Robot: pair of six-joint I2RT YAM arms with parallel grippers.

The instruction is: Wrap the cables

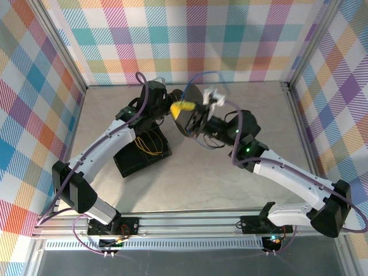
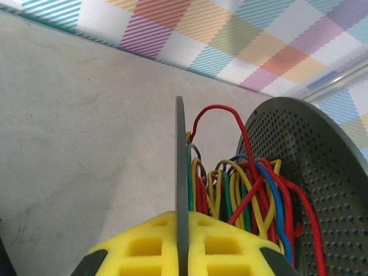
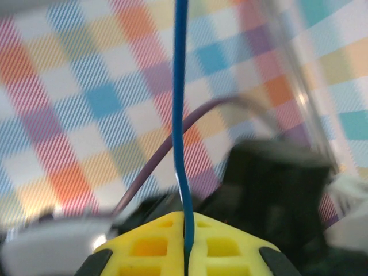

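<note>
My left gripper (image 2: 183, 217) is shut on the thin edge of a grey spool's flange (image 2: 181, 161). Between that flange and a second, perforated flange (image 2: 313, 172) sits a loose bundle of red, yellow, green and blue cables (image 2: 247, 195). My right gripper (image 3: 187, 217) is shut on a thin blue cable (image 3: 180, 109), which runs straight up out of its yellow pads. From above, the left gripper (image 1: 181, 107) holds the dark spool (image 1: 191, 115) at the table's middle back, and the right gripper (image 1: 214, 99) is just right of it.
A black box (image 1: 129, 162) holding yellow and orange cables (image 1: 150, 144) lies under the left forearm. Plaid walls close the back and both sides. A thicker lilac arm cable (image 3: 144, 172) crosses behind the blue one.
</note>
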